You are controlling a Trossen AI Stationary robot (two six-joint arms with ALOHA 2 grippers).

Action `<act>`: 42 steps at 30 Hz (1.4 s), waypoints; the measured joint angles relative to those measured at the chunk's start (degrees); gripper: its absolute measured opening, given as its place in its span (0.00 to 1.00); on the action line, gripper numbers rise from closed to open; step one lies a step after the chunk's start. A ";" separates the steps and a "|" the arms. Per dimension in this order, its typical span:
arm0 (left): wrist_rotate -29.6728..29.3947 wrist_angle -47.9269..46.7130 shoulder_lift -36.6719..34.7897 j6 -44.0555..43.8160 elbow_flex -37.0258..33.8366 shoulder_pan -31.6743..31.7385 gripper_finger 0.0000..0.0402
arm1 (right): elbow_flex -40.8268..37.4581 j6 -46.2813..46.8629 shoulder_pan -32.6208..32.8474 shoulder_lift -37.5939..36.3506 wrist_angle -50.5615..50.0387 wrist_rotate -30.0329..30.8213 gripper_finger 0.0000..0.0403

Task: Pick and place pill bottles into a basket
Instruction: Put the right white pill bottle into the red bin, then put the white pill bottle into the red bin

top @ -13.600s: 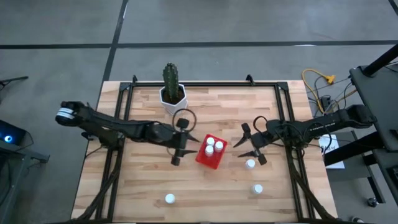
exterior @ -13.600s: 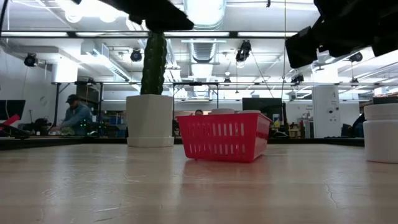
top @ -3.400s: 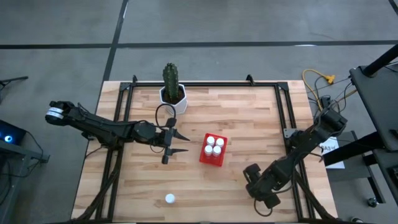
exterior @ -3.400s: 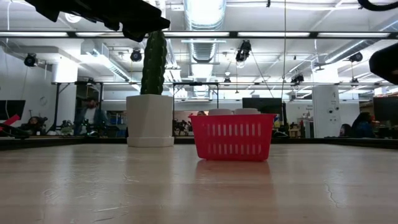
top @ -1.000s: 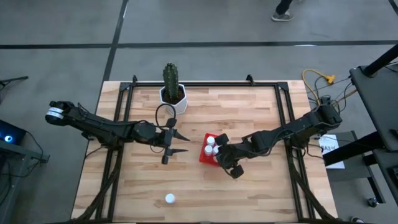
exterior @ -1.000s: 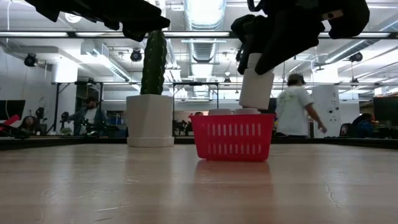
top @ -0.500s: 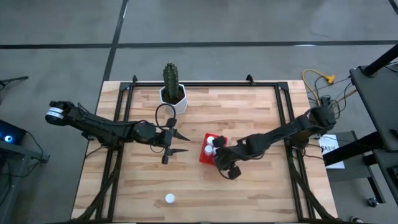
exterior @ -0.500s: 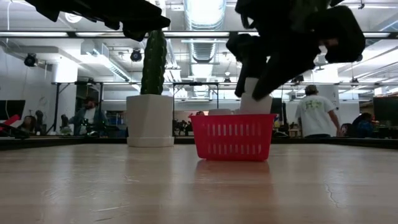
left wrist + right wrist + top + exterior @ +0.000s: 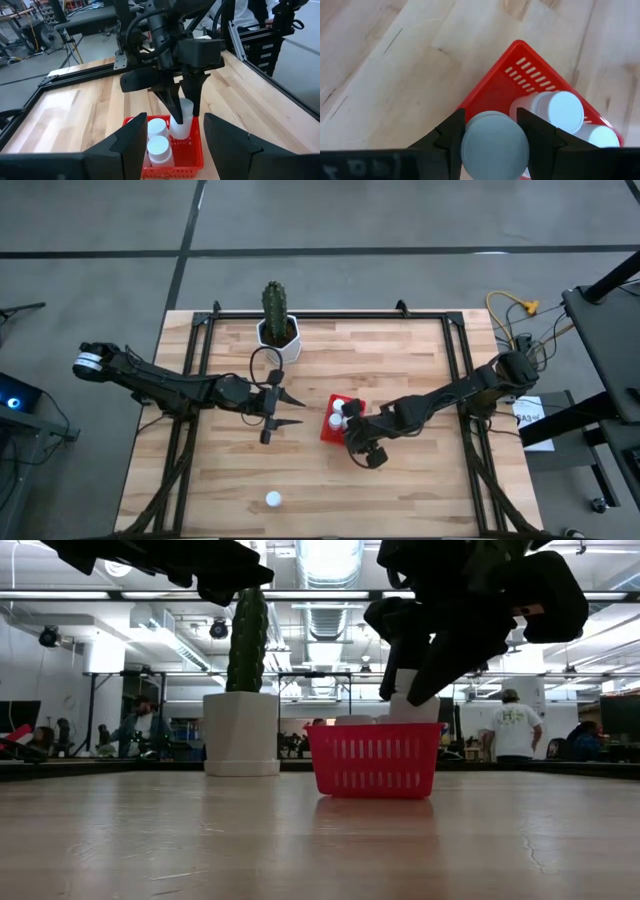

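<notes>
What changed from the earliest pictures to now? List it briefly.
Two bottles that stood on the right of the table are gone from it. The right gripper has swung over to the basket and is lowering a pill bottle into it, still clamped on it. The basket turned slightly. The left gripper drew back a little to the left, open. The cactus pot and the lone bottle near the front edge stayed put.

Bright ceiling lights (image 9: 330,558) backlight the low view; arms there are silhouettes.
</notes>
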 joint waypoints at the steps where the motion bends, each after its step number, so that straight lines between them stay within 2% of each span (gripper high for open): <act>1: 0.00 0.00 0.00 0.00 0.00 0.00 0.44 | 0.00 0.21 -0.07 0.00 -0.18 0.00 0.35; 30: -0.28 0.00 -0.01 0.00 0.00 -0.04 0.44 | 0.00 2.14 -0.16 -0.04 -1.11 0.26 0.45; 42: -0.20 -0.02 0.00 -0.03 0.00 -0.04 0.44 | 0.14 1.67 -0.14 -0.57 -1.11 0.64 0.46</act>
